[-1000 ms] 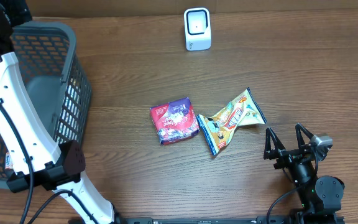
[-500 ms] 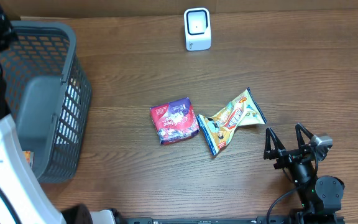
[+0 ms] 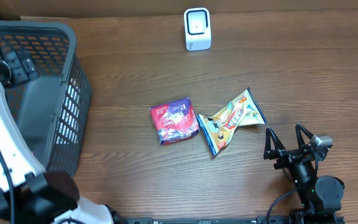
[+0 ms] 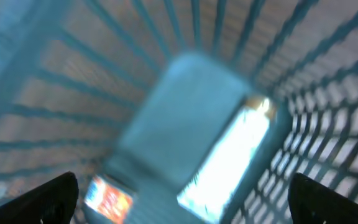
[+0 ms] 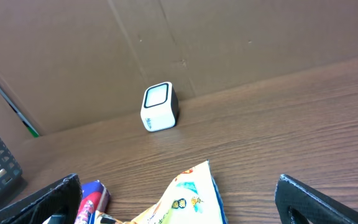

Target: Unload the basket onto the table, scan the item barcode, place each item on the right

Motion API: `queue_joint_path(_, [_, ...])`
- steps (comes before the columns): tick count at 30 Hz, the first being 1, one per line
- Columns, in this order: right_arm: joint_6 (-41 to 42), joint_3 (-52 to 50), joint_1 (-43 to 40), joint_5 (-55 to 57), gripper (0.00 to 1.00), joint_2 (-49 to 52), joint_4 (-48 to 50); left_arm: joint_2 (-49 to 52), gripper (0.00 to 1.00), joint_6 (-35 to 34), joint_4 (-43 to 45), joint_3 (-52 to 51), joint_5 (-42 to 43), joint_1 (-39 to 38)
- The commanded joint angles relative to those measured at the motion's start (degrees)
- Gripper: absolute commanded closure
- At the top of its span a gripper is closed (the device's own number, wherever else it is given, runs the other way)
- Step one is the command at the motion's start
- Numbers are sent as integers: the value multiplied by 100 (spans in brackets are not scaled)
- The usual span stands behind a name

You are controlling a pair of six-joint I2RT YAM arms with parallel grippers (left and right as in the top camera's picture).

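**Grey basket entered by left arm; nothing gripped yet**

Within the last second the left arm has come down from above the back left corner of the basket (image 3: 74,102) to over its interior. The left pincer (image 4: 184,183) stands wide open and empty above the basket floor, in a view blurred by motion. An orange packet (image 4: 107,199) lies on that floor; its detail is unreadable. Judgement: a pick is only starting, and scanning has not begun.

Which item is meant cannot be told. Two more have not moved on the mid-counter (image 3: 135,180):
- Purple packet (image 3: 174,121): flat, long axis roughly left-right.
- Snack bag (image 3: 232,119): just beside it, long axis diagonal, upper tip pointing right of the scanner (image 3: 197,28).

No barcode shows. The right pincer (image 3: 283,129) rests open and empty near the front edge.
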Motion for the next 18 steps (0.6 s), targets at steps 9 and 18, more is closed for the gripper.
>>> queue_joint_path(9, [7,-61,28,0,0,-24,33,1436,0,1032,-417,4,890,26])
queue_joint_path(18, [7,-61,28,0,0,-24,33,2133,0,1825,-144,4,914,-9])
